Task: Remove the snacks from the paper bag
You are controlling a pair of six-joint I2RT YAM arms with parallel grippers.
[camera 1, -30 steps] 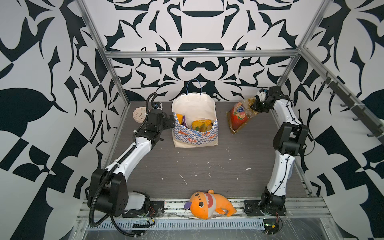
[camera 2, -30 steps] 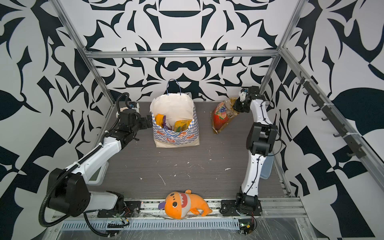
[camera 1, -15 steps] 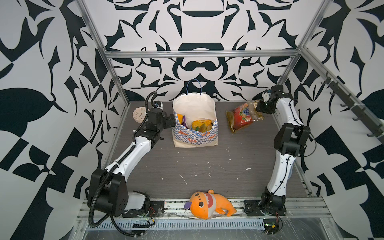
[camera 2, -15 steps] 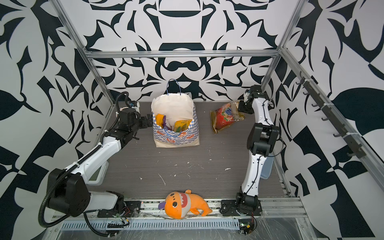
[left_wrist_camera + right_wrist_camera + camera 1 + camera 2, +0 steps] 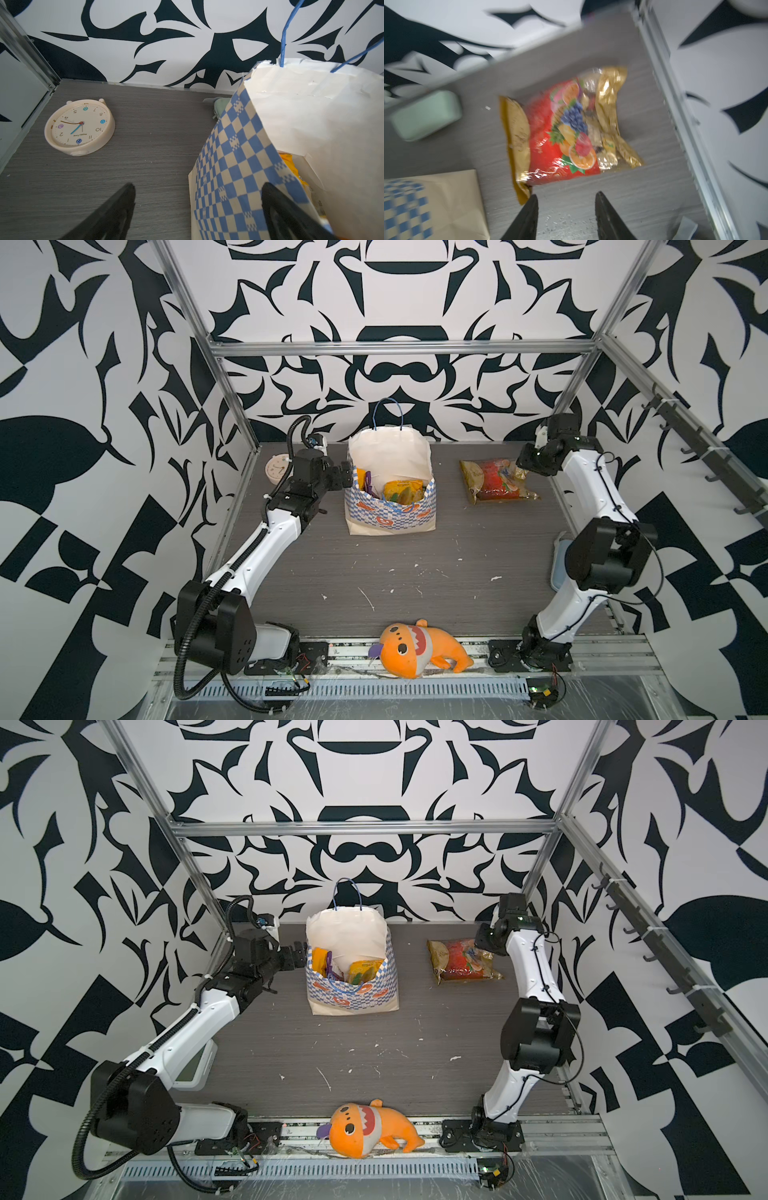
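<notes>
The glossy red-and-gold candy packet [image 5: 496,481] lies flat on the grey table [image 5: 415,572], to the right of the upright blue-checkered paper bag [image 5: 390,514]. Its long axis runs across the table. Yellow-orange packets [image 5: 401,491] stand inside the bag. The right gripper [image 5: 566,195] hovers by the packet's end, fingers apart and empty. The left gripper [image 5: 345,475] is spread wide at the bag's left wall. A mint-green case [image 5: 425,115] lies behind the bag.

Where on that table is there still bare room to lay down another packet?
Widest: the table between paper bag, plush toy and both arms. Also a strip between bag and the red snack packet. Crowded: the back left corner, where the clock, left gripper and bag sit close.
</notes>
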